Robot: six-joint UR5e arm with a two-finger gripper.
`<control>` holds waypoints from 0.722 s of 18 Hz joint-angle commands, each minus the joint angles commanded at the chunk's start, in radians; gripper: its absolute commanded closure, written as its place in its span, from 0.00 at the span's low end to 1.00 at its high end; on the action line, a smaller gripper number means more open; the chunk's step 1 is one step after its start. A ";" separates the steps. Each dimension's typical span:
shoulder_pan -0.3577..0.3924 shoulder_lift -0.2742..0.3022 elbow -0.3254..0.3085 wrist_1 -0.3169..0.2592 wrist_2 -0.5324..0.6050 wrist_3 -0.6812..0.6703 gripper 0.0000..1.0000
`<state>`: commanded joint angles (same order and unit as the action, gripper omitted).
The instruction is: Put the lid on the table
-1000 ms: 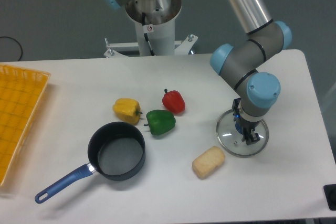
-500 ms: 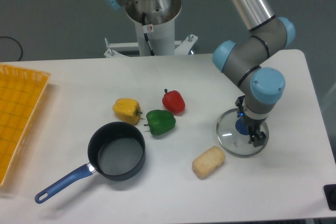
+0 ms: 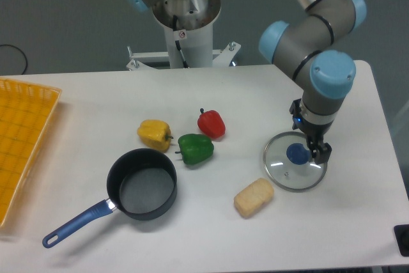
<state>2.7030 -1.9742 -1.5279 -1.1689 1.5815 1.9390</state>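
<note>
Pan (image 3: 142, 185) nearest, front left, empty. Sponge-like block (image 3: 254, 197) sits just beside the lid (image 3: 294, 169), which lies flat on the table (image 3: 192, 94), knob exposed. Gripper (image 3: 313, 150) hangs above the lid's right side, holding nothing; jaw gap cannot be judged. Three peppers (image 3: 195, 149) lie mid-table. Yellow tray (image 3: 22, 139) far left.

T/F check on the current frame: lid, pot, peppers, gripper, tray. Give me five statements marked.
1. The lid lies flat on the table. True.
2. The lid covers the saucepan. False: the pan is open and sits well left of the lid.
3. The gripper is above the lid's knob. True.
4. The green pepper sits in the yellow tray. False: it is on the table.
5. The red pepper is inside the pan. False: it is on the table.
</note>
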 joint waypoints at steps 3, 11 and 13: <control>-0.028 0.003 0.023 0.000 -0.009 0.000 0.00; -0.083 0.023 0.041 -0.023 -0.018 -0.011 0.00; -0.089 0.023 0.041 -0.023 -0.017 -0.011 0.00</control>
<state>2.6139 -1.9512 -1.4864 -1.1919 1.5646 1.9282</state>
